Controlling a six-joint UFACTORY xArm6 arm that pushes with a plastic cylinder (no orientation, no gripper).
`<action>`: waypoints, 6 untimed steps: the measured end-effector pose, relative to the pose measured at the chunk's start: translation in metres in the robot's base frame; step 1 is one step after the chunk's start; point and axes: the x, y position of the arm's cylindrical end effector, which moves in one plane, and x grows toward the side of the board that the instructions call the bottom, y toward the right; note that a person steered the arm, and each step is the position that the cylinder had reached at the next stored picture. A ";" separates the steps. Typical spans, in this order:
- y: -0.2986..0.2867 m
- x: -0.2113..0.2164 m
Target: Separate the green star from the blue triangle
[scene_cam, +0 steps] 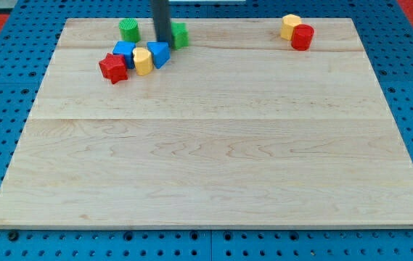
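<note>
The green star (180, 34) lies near the view's top, left of centre, partly hidden behind the dark rod. The blue triangle (159, 54) lies just below and left of it, close to it. My tip (162, 42) stands between the two, at the star's left edge and just above the triangle. A yellow block (143, 61) touches the triangle's left side.
A blue block (124, 52) and a red star-like block (113, 68) sit left of the yellow one. A green round block (129, 30) lies at the top left. A yellow block (290, 26) and a red block (302, 37) sit together at the top right.
</note>
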 end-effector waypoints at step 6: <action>0.050 -0.017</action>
